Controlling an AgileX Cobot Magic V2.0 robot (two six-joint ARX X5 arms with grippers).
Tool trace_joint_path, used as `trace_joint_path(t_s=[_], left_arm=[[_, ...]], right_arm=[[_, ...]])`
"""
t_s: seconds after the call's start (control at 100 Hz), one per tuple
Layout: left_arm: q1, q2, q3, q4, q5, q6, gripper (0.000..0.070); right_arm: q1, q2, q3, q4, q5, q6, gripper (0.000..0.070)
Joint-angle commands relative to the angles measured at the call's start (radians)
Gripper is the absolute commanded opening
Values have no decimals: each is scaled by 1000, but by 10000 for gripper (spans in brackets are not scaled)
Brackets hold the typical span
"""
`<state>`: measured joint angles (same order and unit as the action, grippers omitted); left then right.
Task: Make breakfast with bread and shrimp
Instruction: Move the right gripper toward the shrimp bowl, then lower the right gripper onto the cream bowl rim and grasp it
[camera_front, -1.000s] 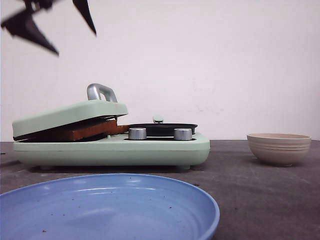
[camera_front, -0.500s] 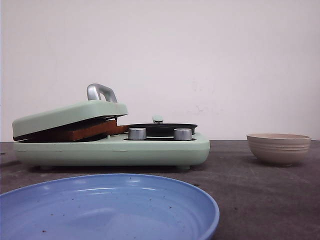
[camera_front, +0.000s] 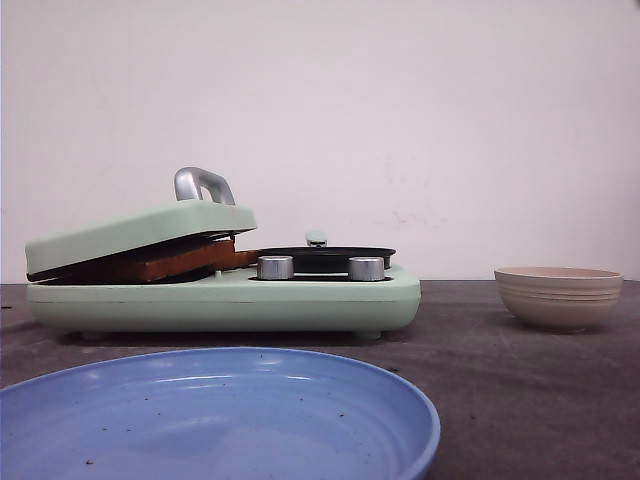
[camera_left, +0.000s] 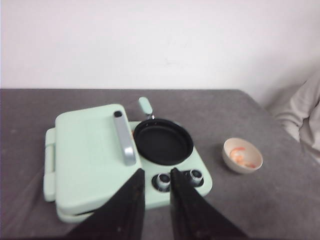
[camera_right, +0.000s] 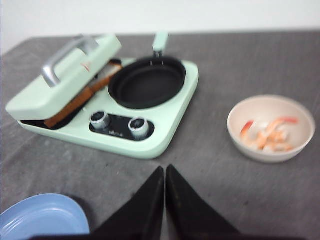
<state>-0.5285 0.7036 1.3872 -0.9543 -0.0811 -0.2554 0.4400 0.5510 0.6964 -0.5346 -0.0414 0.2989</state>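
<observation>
Toasted bread (camera_front: 180, 262) lies clamped under the tilted mint-green lid (camera_front: 140, 228) of the breakfast maker; its brown edge also shows in the right wrist view (camera_right: 80, 102). Pink-orange shrimp (camera_right: 267, 134) lie in the beige ribbed bowl (camera_right: 300, 120) to the maker's right, seen small in the left wrist view (camera_left: 240, 155). My left gripper (camera_left: 157, 172) hangs high above the maker's knobs, open and holding nothing. My right gripper (camera_right: 164, 169) is shut and empty, over bare table in front of the maker. Neither gripper shows in the front view.
An empty black pan (camera_right: 147, 82) sits in the maker beside the lid, with two silver knobs (camera_front: 275, 267) in front. A blue plate (camera_front: 400, 400) lies empty at the table's near edge. The lid has a silver handle (camera_left: 124, 137).
The left gripper's fingers, seen at the upper left of the front view a second ago, have gone out of that view. The maker, the bowl and the plate have not moved.
</observation>
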Motion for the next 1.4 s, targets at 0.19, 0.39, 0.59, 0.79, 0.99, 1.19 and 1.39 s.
trace_joint_path(t_s=[0.19, 0.39, 0.59, 0.79, 0.99, 1.19, 1.39], left_arm=[[-6, -33, 14, -18, -6, 45, 10], [-6, -49, 14, 11, -6, 108, 10], [-6, -58, 14, -8, -5, 166, 10], [-6, -58, 14, -8, -5, 166, 10], [-6, -58, 14, -10, -5, 166, 10], [-6, -58, 14, -13, -5, 166, 10], [-6, -58, 14, -25, -5, 165, 10]], right_arm=[[-101, 332, 273, -14, -13, -51, 0], [-279, 599, 467, -51, -21, -134, 0], [-444, 783, 525, -49, -157, -85, 0], [-525, 898, 525, -58, -162, -86, 29], [-536, 983, 525, -46, -169, -85, 295], [-536, 1072, 525, 11, -168, -74, 288], [-536, 1168, 525, 31, -169, -74, 287]])
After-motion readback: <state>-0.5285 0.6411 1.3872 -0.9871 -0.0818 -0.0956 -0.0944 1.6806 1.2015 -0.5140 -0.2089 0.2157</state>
